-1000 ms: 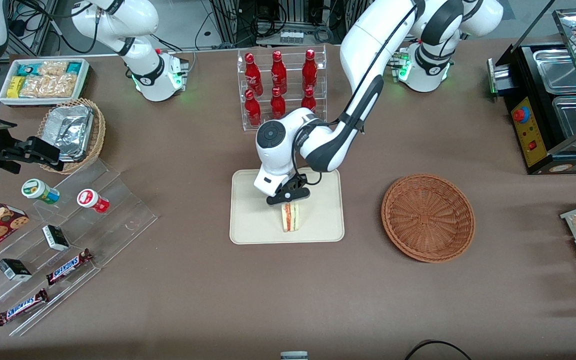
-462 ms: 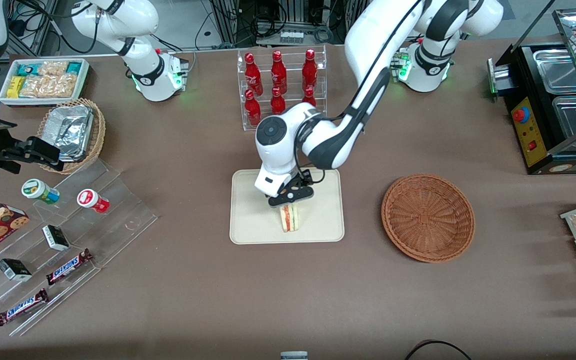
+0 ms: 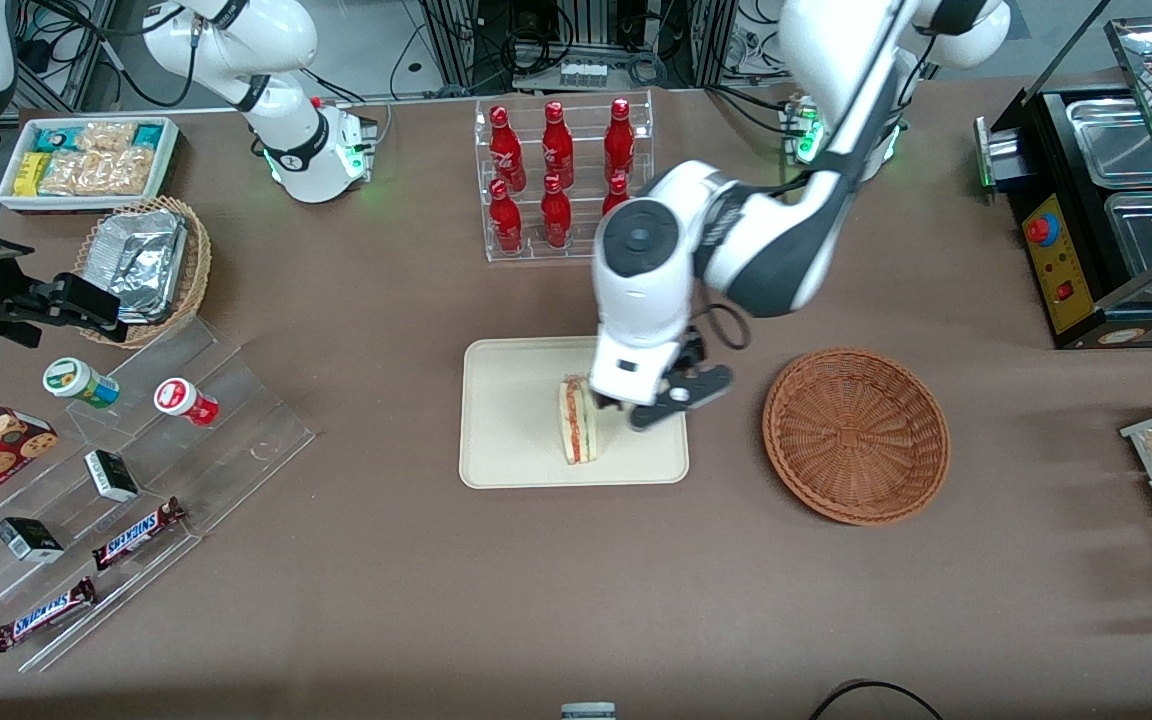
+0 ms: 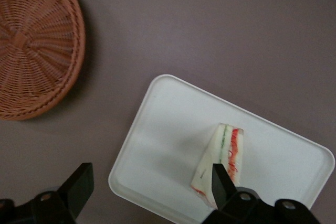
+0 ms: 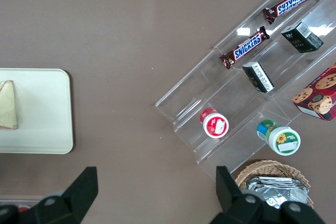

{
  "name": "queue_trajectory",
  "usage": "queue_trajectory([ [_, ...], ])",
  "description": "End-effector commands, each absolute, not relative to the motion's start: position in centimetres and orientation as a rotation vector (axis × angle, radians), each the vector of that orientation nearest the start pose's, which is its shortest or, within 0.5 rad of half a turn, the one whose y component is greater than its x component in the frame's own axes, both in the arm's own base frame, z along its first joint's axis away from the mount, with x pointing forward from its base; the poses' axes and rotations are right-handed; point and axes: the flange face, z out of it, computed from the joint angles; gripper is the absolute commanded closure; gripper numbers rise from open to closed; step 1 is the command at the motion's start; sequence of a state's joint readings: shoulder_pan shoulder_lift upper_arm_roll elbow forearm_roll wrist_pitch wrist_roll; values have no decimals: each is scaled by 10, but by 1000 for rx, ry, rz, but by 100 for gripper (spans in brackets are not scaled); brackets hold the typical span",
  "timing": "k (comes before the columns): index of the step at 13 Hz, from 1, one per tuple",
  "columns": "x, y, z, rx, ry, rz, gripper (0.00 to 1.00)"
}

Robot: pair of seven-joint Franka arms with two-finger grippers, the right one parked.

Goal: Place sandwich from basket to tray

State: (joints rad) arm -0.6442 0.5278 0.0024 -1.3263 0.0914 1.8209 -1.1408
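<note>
While the sandwich (image 3: pixel 576 420) stands on its edge on the cream-white tray (image 3: pixel 506 440), cut side up with its red-orange and green layers showing, we see our gripper (image 3: pixel 648 406) raised above the tray's edge nearest the basket (image 3: pixel 856 435), its fingers spread wide and holding nothing. From the left wrist view the two dark fingertips (image 4: pixel 79 182) stand well apart, with the sandwich (image 4: pixel 223 161) lying on the tray (image 4: pixel 157 145) close to one fingertip but not between the pair. We note that nothing touches the sandwich; it sits roughly in the middle of the tray, toward the edge nearer the front camera. We see the round reddish-brown basket beside the tray, toward the working arm's end of the table, with nothing in it; the left wrist view shows the basket (image 4: pixel 31 45) apart from the tray with bare brown table between them. Farther from the front camera than the tray, we see a clear rack of red bottles (image 3: pixel 561 170). Toward the parked arm's end of the table we see a tan wicker basket of foil containers (image 3: pixel 141 265), a white bin of snack packets (image 3: pixel 86 160), and a clear stepped display (image 3: pixel 146 470) carrying chocolate bars (image 3: pixel 136 533) and small jars (image 3: pixel 186 400)
</note>
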Motion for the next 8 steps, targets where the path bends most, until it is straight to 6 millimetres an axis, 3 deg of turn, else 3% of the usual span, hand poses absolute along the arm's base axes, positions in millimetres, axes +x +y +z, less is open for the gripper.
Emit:
queue_trajectory([
  [1,581,-361,463,-2948,-771,-18,1],
  [8,603,-200,538,-2946,-629,128,1],
])
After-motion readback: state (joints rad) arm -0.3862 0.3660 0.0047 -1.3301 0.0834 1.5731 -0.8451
